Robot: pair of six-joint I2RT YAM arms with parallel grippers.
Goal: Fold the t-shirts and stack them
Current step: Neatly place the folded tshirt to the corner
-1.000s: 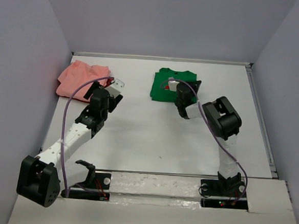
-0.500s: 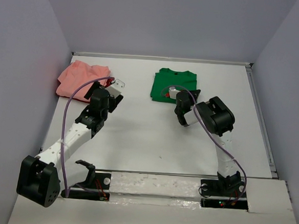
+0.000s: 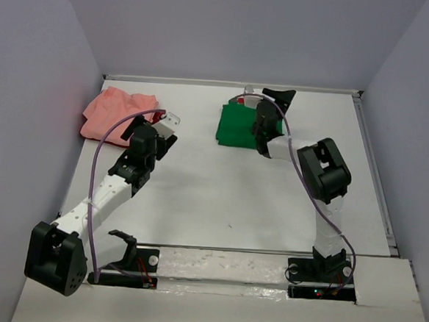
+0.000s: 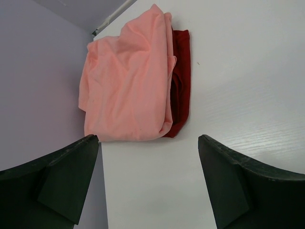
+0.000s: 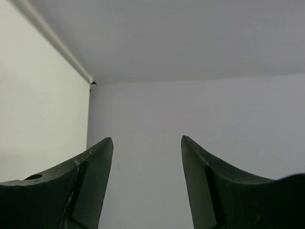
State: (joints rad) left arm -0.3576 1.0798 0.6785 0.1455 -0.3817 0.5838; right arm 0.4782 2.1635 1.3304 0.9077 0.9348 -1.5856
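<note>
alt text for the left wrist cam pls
A crumpled salmon-pink t-shirt lies partly over a dark red cloth on the white table, right beside the purple wall. The left hand, open and empty, frames the bottom edge, short of the pile.

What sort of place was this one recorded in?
Probably a lab test booth: a white table boxed in by plain grey walls, two robot arms bolted at its near edge, a pink shirt and a green shirt on it.
</note>
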